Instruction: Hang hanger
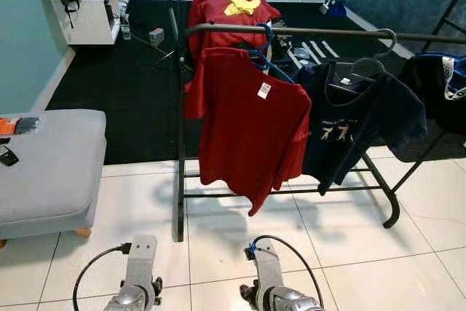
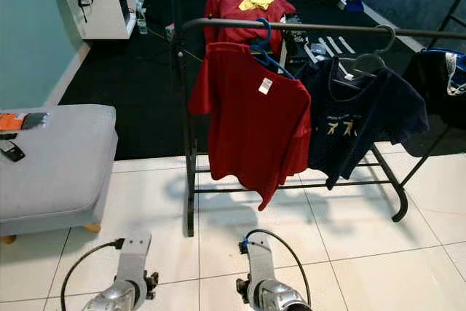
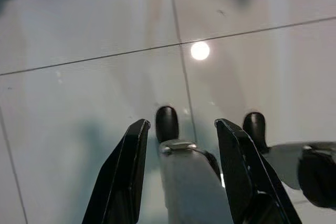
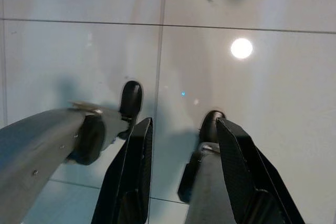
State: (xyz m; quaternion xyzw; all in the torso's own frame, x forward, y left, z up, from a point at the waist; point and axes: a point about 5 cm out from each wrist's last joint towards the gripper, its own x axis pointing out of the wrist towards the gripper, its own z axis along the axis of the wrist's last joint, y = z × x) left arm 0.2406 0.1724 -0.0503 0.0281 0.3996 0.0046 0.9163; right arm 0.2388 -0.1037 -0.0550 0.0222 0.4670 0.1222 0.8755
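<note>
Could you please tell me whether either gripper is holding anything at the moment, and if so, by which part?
Nothing is held. The left gripper and the right gripper both hang open and empty over the tiled floor.

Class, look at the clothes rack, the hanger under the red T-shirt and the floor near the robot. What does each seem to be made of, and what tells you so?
Clothes rack: probably dark painted metal; thin tubes with a dull sheen.
Blue hanger: likely plastic or coated wire; a slim, glossy blue hook.
Floor: glazed white tiles, probably ceramic; grout lines and a mirrored lamp spot show.
</note>
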